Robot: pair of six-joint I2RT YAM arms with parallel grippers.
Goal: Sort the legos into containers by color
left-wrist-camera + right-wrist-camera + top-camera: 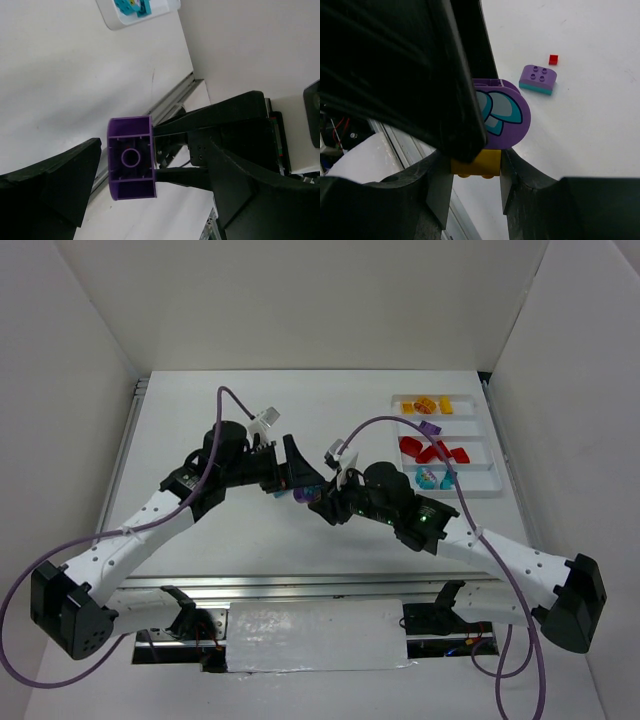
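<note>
Right claw (pixel 474 172) is clamped on a yellow brick (pixel 470 166), its two fingers pressed against the brick's opposite sides. A purple brick (pixel 507 120) with a rounded, printed face sits directly against the yellow one and seems to be stuck to it. The pair hangs above the table (pixel 230 410) near the middle, just in front of both arms.

Left claw (pixel 293 478) stands wide apart and grips nothing. The purple brick lies between its fingers, touching neither as far as I can tell. From the left wrist, the brick shows its hollow underside, with its long axis running up and down and the fingers on either side. Shutting would therefore squeeze it across its short width (the easier bite).

My reading is that two colours are joined and must be pulled apart before either can be sorted. That depends on the left claw closing squarely on purple while the right holds yellow.

The white tray (pixel 465 428) lies well off to the right and farther back, nearer the right arm. Its compartments already hold orange-yellow, purple, red and teal pieces.

A purple-and-teal brick (pixel 538 80) and a tiny red piece (pixel 553 59) lie loose on the table beyond.
</note>
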